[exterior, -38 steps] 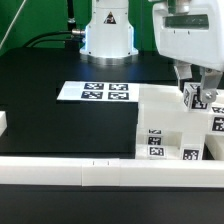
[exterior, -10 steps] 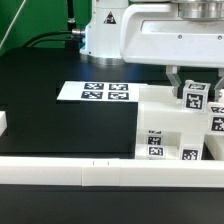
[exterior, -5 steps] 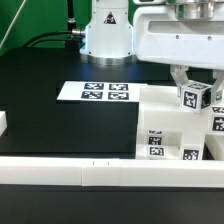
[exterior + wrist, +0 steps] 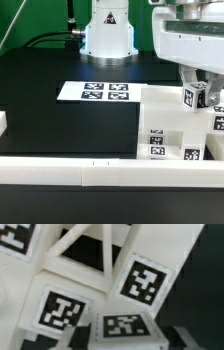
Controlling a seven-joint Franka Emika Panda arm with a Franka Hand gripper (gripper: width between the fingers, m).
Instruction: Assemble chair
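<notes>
The partly built white chair (image 4: 163, 124) stands at the exterior view's right, with tags on its front blocks. My gripper (image 4: 194, 99) hangs over its top right and is shut on the tagged cube end of a peg (image 4: 193, 96) that sits against the chair's top. In the wrist view the cube's tag (image 4: 124, 325) lies between my two dark fingers (image 4: 192, 338), and my gripper (image 4: 125, 333) closes on it. Beyond it are the X-braced frame (image 4: 88, 251) and two tagged block faces (image 4: 147, 280). The peg's shaft is hidden.
The marker board (image 4: 95, 92) lies on the black table left of the chair. A long white border rail (image 4: 90, 173) runs along the front edge, and a short white piece (image 4: 3, 122) sits at the far left. The robot base (image 4: 108, 35) stands behind.
My hand has turned about its vertical axis while staying over the same spot. The tagged cube turned with it and stayed between the fingers. The chair has shifted slightly to the right.
</notes>
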